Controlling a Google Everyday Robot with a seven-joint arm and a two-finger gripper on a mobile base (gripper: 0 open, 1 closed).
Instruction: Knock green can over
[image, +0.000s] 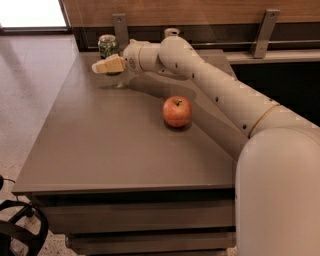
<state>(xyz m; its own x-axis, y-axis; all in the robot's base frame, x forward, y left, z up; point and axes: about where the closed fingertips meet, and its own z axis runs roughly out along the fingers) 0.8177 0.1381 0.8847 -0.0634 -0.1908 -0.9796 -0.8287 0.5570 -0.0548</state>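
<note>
Grey-brown and matte, the broad flat tabletop (100, 150) was spread across most of the frame, its surface smooth and faintly reflective. Across the right side and up toward the upper left, the cream-white, smooth-shelled robot arm (225, 95) was extended in rounded, tubular segments. Near the centre, a round red apple (177, 111) with a glossy skin and a short stem was left on the table, well apart from the work. At the upper left, by the table's far edge, the green can (107, 46), a small metal cylinder with a mottled green-and-white print and a silver top rim, was seen standing upright. The pale beige, wedge-shaped gripper (106, 65) was held just in front of it, low against its body; whether it was clenched or released could not be told, nor could contact be confirmed. The approach was judged still under way, while the push itself was judged not yet done.
</note>
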